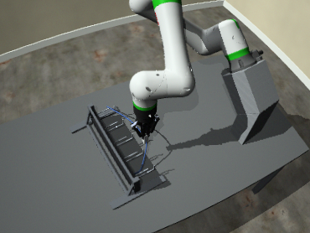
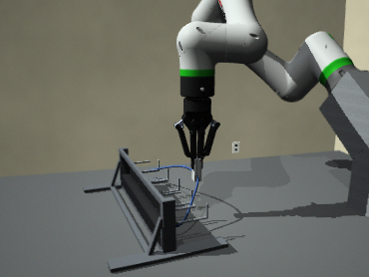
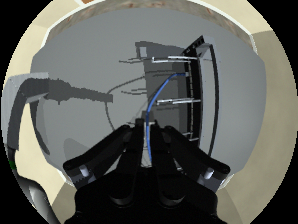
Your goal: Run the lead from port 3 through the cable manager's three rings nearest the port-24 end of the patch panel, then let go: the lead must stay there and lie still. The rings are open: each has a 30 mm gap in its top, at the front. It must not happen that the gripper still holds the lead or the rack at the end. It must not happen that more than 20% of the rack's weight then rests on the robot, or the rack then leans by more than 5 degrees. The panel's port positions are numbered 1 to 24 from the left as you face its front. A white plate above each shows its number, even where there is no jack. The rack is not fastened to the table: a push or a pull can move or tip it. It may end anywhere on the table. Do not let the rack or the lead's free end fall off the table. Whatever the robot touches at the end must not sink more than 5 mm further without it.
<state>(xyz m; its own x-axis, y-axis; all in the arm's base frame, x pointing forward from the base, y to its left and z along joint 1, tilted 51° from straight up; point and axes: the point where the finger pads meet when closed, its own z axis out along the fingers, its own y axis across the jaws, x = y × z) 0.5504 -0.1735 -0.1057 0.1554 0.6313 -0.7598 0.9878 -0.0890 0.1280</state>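
Presently my gripper (image 1: 146, 137) (image 2: 197, 171) (image 3: 147, 117) is closed on the blue lead (image 1: 145, 157) (image 2: 193, 199) (image 3: 156, 97), fingers down, right of the rack (image 1: 112, 144) (image 2: 145, 175) (image 3: 195, 90). Lead peaks at the fingertips; one run slopes to the rack's far end, the other bows down to its near end. Rack upright. Ring threading: cannot tell.

The arm (image 1: 173, 42) (image 2: 229, 40) (image 3: 32, 192) is big & white. It goes up from the claw (image 1: 146, 137) (image 2: 197, 171) (image 3: 146, 122), then bends down to its foot, well off to 1 side. The fat white wrist (image 1: 144, 87) (image 2: 195, 47) is right above the claw, w/ a green ring (image 1: 144, 108) (image 2: 196, 73) & a black part btwn. The claw pts straight down, approx. Its 2 fingers are shut, tips v. close tog.
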